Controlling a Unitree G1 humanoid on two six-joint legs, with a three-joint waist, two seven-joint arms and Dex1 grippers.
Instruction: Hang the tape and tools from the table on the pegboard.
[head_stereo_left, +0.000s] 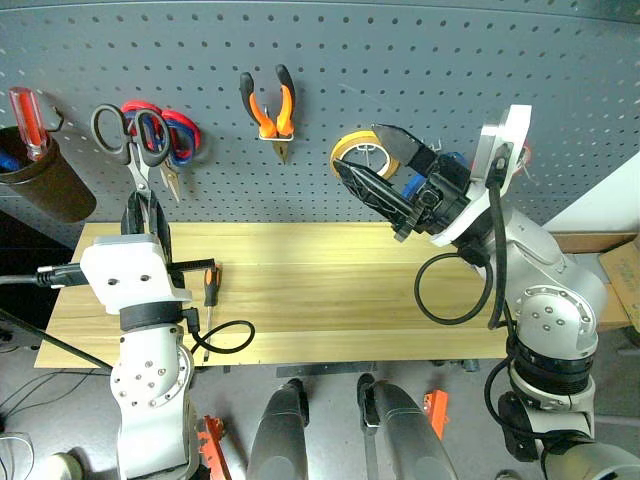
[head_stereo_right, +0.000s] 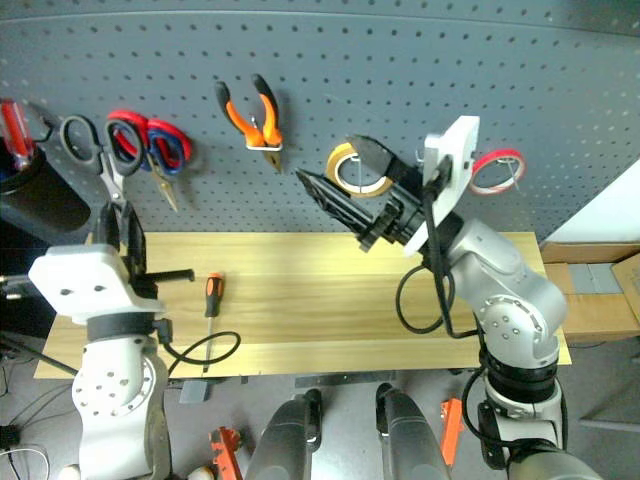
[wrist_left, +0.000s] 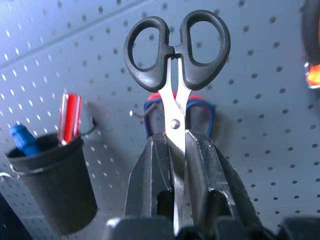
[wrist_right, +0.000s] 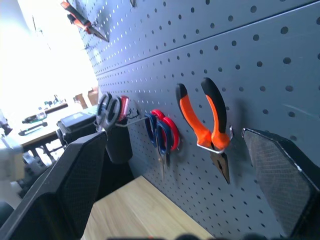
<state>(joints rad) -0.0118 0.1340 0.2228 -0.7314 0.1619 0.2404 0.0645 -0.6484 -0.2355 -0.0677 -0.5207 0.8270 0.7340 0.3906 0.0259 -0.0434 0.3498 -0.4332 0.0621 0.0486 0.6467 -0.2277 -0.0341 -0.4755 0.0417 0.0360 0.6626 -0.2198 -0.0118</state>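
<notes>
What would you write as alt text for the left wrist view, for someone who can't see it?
The left claw is shut on the blades of small black scissors, handles up, in front of the dark grey pegboard. Behind them hang red-and-blue-handled scissors; off to one side a black cup on the board holds a red-handled screwdriver.
</notes>
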